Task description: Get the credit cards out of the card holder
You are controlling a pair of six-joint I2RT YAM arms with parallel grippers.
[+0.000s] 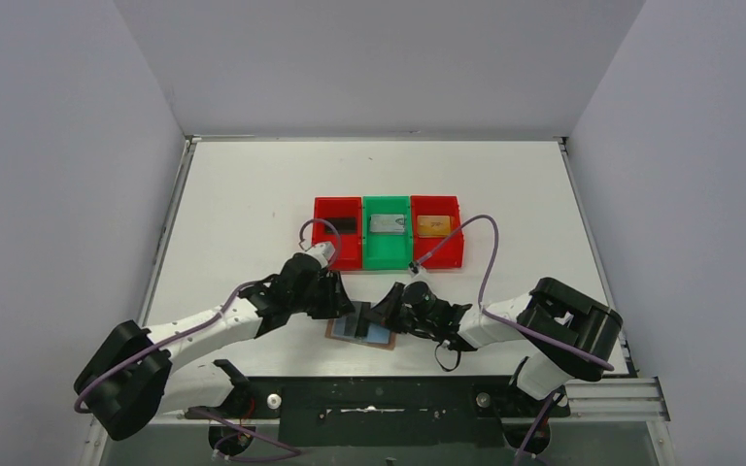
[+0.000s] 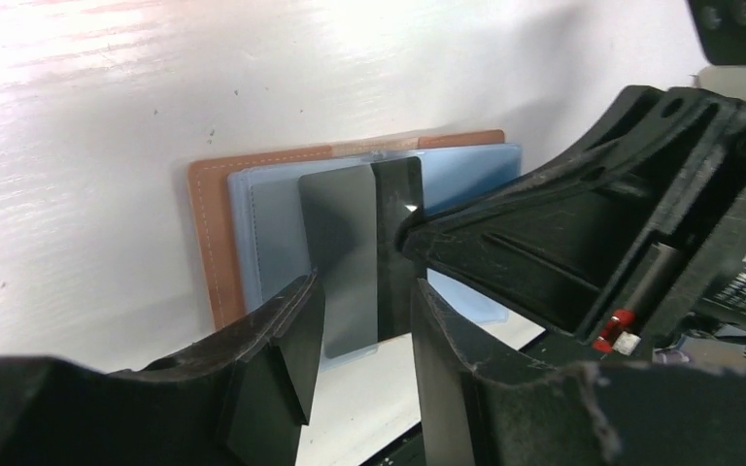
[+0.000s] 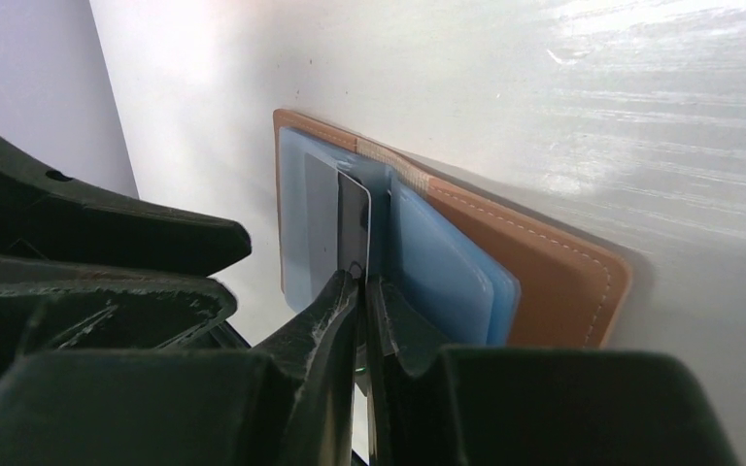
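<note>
The card holder (image 1: pixel 336 335) lies open on the table between my arms, tan leather with pale blue pockets (image 2: pixel 257 233). A dark grey credit card (image 2: pixel 350 254) sticks partly out of a middle pocket. My right gripper (image 3: pixel 362 283) is shut on that card's edge (image 3: pixel 354 225), and shows over the holder's right half in the top view (image 1: pixel 382 316). My left gripper (image 2: pixel 364 335) is open, its fingers either side of the card's free end without touching it; in the top view (image 1: pixel 342 309) it sits at the holder's left edge.
Three bins stand in a row behind the holder: a red bin (image 1: pixel 325 209) with a black card, a green bin (image 1: pixel 387 254) with a silver-grey card, and a red bin (image 1: pixel 452 254) with a gold-orange card. Purple cables loop over both arms.
</note>
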